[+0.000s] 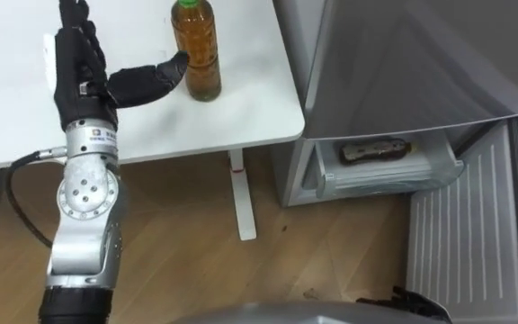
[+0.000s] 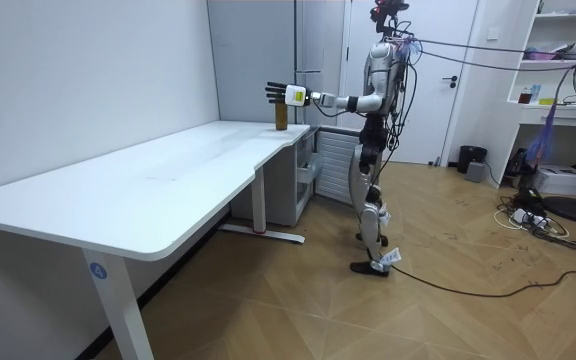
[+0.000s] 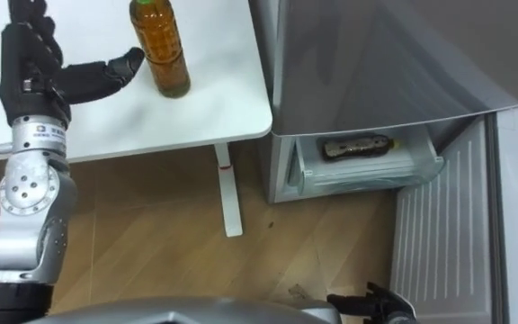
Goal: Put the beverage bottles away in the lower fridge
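from the room view: standing upright at the far end of a long white table [image 2: 148, 190], left arm stretched level over its corner. from the eye views, more: table edge at 11 o'clock, grey fridge [image 1: 403, 63] at 2 o'clock, its lower door [image 1: 466, 243] swung open at 4 o'clock, drawer [image 1: 385, 175] at 3 o'clock. lying bottle [image 1: 373, 150] on its side in that drawer. upright bottle [image 1: 196, 49], brown drink and green cap, on the table at 12 o'clock. left hand [image 1: 79, 67] at 10 o'clock, fingers straight and spread, thumb reaching to the upright bottle's side; touching or just short, cannot tell. right hand [image 1: 407, 297] at 5 o'clock, near the door; pose impossible to tell.
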Tool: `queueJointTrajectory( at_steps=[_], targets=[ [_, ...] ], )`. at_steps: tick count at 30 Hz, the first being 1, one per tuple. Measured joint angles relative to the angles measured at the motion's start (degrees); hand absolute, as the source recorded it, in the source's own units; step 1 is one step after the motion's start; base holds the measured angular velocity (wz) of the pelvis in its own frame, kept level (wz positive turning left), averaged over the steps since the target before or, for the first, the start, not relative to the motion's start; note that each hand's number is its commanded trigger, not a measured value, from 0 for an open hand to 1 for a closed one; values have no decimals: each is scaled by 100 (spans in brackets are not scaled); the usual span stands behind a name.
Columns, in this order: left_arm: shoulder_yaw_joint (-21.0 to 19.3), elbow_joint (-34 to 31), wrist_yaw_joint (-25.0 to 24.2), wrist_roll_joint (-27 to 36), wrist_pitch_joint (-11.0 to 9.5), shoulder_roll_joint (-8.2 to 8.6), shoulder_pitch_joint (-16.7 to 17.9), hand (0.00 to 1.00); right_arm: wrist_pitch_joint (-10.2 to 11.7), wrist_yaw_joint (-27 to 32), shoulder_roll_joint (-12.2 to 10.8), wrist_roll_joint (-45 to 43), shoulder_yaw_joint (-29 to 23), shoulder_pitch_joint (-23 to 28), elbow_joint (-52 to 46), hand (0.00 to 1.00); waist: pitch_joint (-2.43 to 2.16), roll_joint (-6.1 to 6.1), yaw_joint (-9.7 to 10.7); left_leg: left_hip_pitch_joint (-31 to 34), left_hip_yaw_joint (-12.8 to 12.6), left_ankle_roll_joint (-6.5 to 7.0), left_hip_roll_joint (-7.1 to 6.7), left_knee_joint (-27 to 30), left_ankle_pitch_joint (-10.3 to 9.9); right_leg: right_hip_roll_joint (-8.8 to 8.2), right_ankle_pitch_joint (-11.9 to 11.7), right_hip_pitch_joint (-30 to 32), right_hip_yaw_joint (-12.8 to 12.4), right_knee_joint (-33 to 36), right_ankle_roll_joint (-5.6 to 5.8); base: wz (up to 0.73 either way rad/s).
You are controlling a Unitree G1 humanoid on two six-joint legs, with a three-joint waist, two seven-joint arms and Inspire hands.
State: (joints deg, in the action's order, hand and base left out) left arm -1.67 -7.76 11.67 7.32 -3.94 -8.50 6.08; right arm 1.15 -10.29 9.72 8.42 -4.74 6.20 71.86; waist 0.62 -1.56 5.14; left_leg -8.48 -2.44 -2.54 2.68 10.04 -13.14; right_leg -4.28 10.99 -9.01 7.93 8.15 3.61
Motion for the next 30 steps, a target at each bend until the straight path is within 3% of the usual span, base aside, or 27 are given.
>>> queueJointTrajectory(
  at_steps=[8,14,18,23,26,30],
  targets=[
    [-47,112,-497,424,371,1,-31,0,-128,-5,-15,-3,-151,2,-32,0,-4,24,13,-13,-108,0,35,-39,-1,26,-7,80,-26,54,-12,-2],
    [-49,222,-523,835,437,3,-47,0,-130,76,-3,-3,-153,33,-81,0,-36,109,48,-19,-250,-1,67,-29,-1,59,-21,99,-153,59,-33,-11],
    [-78,568,-527,1376,530,4,-331,0,-165,97,4,0,-236,20,-81,0,-31,173,71,-27,-282,-1,67,-28,-1,61,-21,107,-192,59,-33,-5],
    [-119,818,-533,1935,622,-9,-382,0,-275,99,17,-4,-355,7,-84,0,-26,224,95,-96,-400,-1,67,-33,-1,65,-21,121,-281,59,-33,-10],
    [-194,960,-536,1998,665,-9,-411,0,-378,112,13,-4,-370,-4,-144,0,-25,219,105,-79,-412,-1,67,-33,-1,68,-21,163,-318,73,-33,-6],
    [-363,1312,-550,1998,834,-24,-770,0,-447,141,6,-5,-369,23,-232,0,-15,216,97,-66,-412,-1,67,-33,-1,68,-22,192,-322,92,-33,0]
  ],
)
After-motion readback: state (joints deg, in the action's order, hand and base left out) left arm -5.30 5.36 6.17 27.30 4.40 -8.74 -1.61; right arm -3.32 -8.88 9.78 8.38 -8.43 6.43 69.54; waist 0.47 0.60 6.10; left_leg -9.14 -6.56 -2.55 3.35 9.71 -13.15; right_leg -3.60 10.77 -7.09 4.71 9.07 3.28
